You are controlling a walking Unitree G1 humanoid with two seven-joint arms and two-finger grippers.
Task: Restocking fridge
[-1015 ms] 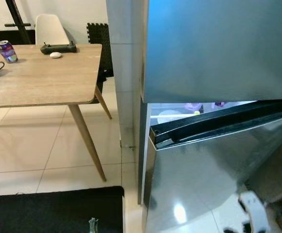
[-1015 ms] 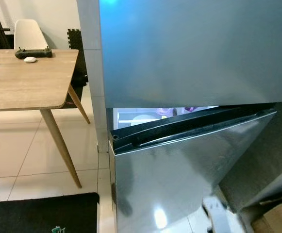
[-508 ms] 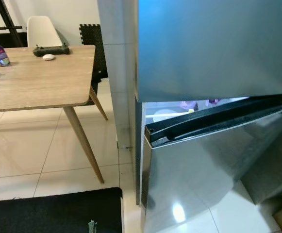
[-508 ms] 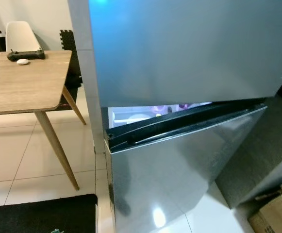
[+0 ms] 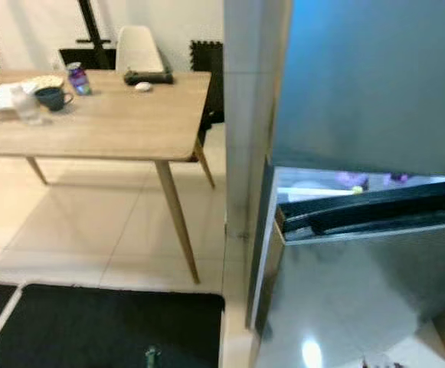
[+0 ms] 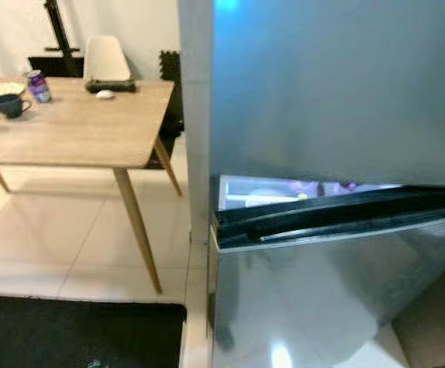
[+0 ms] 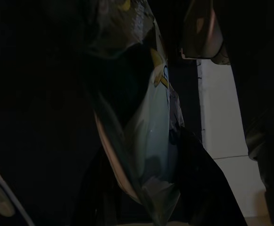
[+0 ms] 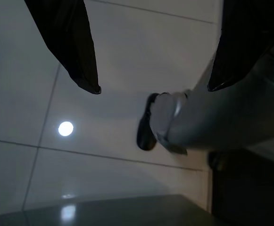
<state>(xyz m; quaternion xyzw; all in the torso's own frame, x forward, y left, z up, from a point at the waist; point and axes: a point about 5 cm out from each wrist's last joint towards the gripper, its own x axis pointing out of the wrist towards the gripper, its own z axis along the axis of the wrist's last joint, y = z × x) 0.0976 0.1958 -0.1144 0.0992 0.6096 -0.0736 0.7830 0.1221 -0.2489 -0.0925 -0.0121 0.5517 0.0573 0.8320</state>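
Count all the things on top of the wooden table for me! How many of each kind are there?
Cans: 1, purple can
Mugs: 1, dark mug
Clear cups: 1, clear cup
Black controllers: 1, black controller
Small white objects: 1, small white object
Plates: 1, plate, far end
Total: at least 9, with a white flat item and two other things at the left end

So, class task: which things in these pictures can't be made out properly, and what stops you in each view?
- Fridge interior: eye views, mostly hidden behind the half-open lower door.
- Purple can label: too small, blurred.
- Shiny packet: left wrist view, too dark to identify.
- Upper door: cut off by frame edge.
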